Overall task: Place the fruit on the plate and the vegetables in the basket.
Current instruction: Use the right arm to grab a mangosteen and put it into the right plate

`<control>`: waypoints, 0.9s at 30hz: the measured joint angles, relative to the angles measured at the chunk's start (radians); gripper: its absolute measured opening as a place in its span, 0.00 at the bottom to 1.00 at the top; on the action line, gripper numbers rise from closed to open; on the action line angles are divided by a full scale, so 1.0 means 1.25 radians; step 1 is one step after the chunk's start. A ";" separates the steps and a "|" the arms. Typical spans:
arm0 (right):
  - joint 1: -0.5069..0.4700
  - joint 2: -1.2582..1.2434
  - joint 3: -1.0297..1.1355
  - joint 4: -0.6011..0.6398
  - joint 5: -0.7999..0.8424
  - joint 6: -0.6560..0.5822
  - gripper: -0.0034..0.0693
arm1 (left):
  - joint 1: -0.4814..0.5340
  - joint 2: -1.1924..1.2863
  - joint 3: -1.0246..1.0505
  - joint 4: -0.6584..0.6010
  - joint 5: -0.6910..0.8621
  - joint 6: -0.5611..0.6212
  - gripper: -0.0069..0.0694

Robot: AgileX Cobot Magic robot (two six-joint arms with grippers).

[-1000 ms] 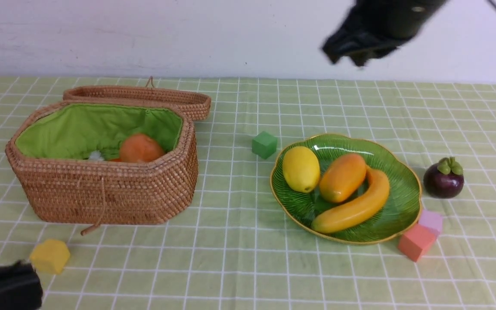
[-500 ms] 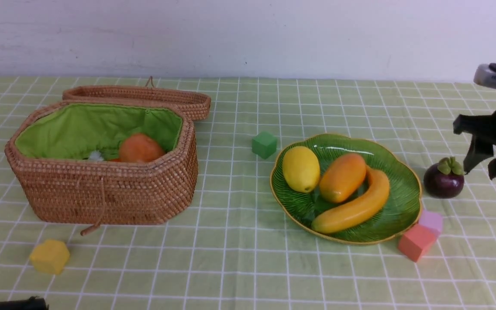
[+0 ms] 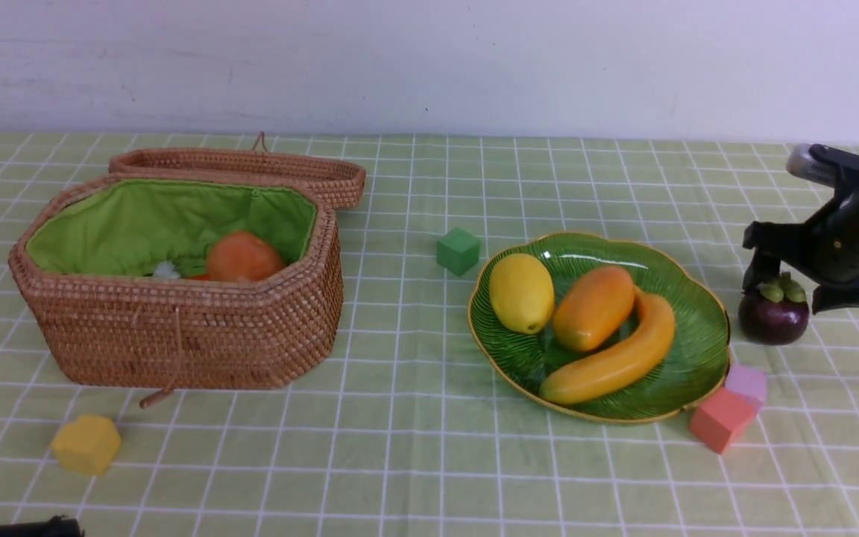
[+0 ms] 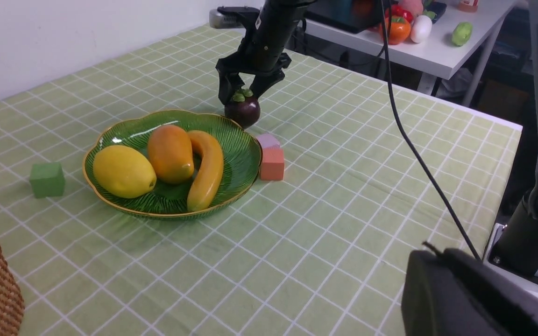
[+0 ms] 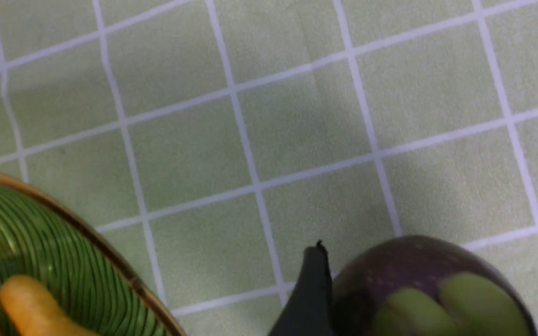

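The green plate (image 3: 698, 356) holds a lemon (image 3: 521, 292), a mango (image 3: 593, 307) and a banana (image 3: 616, 358). Just right of it a dark purple mangosteen (image 3: 772, 319) sits on the cloth. My right gripper (image 3: 802, 287) is open and low over it, one finger on each side of the mangosteen (image 5: 409, 270), not closed on it. The wicker basket (image 3: 176, 335) stands at the left with an orange fruit (image 3: 243, 256) inside. My left gripper (image 4: 430, 255) is shut and empty, near the table's front edge.
The basket's lid (image 3: 250, 168) lies open behind it. A green block (image 3: 458, 250) sits between basket and plate. A pink block (image 3: 720, 419) and a lilac block (image 3: 746, 382) touch the plate's near right rim. A yellow block (image 3: 86, 444) lies front left.
My right arm came down from high at the back to the mangosteen, and its jaws opened. My left arm drew back almost out of the front view's lower left corner.
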State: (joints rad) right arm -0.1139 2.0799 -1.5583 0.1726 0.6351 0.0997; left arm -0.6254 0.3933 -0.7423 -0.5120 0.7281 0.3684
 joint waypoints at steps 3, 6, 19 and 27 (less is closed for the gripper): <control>0.000 0.015 0.000 0.000 -0.013 0.000 0.86 | 0.000 0.000 0.000 0.000 0.001 -0.001 0.07; 0.000 0.022 0.000 0.001 -0.015 0.001 0.86 | 0.000 0.000 0.000 0.000 0.002 -0.001 0.08; 0.000 0.022 0.000 0.016 0.020 -0.014 0.80 | 0.000 0.000 0.000 0.000 0.002 -0.001 0.08; 0.000 0.022 0.000 0.022 0.027 -0.017 0.77 | 0.000 0.000 0.000 -0.003 0.002 -0.001 0.08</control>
State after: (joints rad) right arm -0.1139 2.1076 -1.5583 0.1996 0.6686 0.0788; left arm -0.6254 0.3933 -0.7423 -0.5162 0.7303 0.3675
